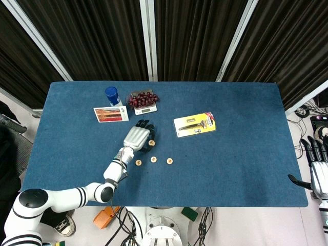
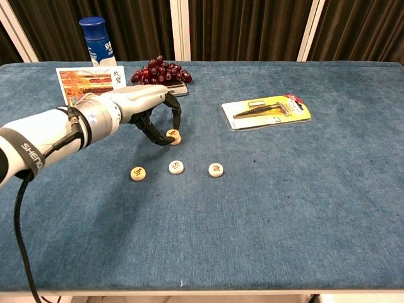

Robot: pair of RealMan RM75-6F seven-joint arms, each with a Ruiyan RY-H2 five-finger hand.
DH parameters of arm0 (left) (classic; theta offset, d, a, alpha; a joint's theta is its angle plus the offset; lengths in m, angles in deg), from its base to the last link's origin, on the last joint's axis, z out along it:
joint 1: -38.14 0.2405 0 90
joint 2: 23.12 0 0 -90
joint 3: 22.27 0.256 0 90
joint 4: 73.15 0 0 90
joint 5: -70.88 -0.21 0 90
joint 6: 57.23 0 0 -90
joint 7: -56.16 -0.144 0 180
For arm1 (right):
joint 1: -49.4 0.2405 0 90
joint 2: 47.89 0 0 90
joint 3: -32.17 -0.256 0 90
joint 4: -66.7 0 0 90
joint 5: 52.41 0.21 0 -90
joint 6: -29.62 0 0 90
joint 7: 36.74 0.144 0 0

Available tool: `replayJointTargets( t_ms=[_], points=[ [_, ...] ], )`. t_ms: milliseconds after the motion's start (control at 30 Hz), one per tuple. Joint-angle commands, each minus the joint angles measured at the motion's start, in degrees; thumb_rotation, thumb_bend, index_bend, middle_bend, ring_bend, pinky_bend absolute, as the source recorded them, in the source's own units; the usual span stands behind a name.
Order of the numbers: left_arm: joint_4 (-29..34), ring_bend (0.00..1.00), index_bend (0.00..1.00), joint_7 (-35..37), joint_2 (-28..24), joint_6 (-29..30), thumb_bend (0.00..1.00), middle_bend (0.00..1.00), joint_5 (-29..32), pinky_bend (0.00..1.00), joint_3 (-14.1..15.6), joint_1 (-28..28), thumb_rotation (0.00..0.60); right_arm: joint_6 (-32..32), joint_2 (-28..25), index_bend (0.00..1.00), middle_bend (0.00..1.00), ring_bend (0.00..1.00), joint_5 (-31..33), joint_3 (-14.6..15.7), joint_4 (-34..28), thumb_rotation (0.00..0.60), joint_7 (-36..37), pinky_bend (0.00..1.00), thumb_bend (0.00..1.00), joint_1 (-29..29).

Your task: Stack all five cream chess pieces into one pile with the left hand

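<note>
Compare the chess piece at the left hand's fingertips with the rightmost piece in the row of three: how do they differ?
The piece at the left hand fingertips, the far piece, lies nearer the grapes; the rightmost piece lies nearer the table's front edge. The far piece looks taller, perhaps one on another; the rightmost piece is a single flat disc. Fingers curl around the far piece; nothing touches the rightmost piece. Both are cream discs with a red mark on top.
</note>
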Motion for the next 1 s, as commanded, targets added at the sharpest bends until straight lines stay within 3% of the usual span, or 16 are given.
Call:
replayJointTargets(
  t_ms=[33,467,733,1000],
  points=[
    [-0.20,0.00,0.49,0.18,0.19,0.12,0.37,0.18,0.07,0.00,-0.01,-0.04,0.600,-0.05,-0.03,0.00,0.02,0.00,0.05,0.01,0.00,0.600,0.00,0.04,0.15,-0.01],
    [-0.16,0.00,0.47,0.05,0.18,0.36,0.37,0.17,0.03,0.00,0.44,-0.33,0.600,-0.30,0.06,0.00,0.02,0.00,0.33,-0.11,0.32,0.600,0.34,0.04,0.15,0.03],
    [0.09,0.00,0.38,-0.20,0.11,0.16,0.37,0.16,0.85,0.00,0.51,-0.49,0.600,-0.12,0.06,0.00,0.02,0.00,0.30,-0.13,0.46,0.600,0.64,0.04,0.15,-0.09],
    [1.27,0.00,0.38,-0.63,-0.74,0.49,0.37,0.15,0.68,0.00,1.00,-0.39,0.600,-0.05,0.09,0.00,0.02,0.00,0.26,-0.19,0.52,0.600,0.76,0.04,0.15,-0.10]
  ],
)
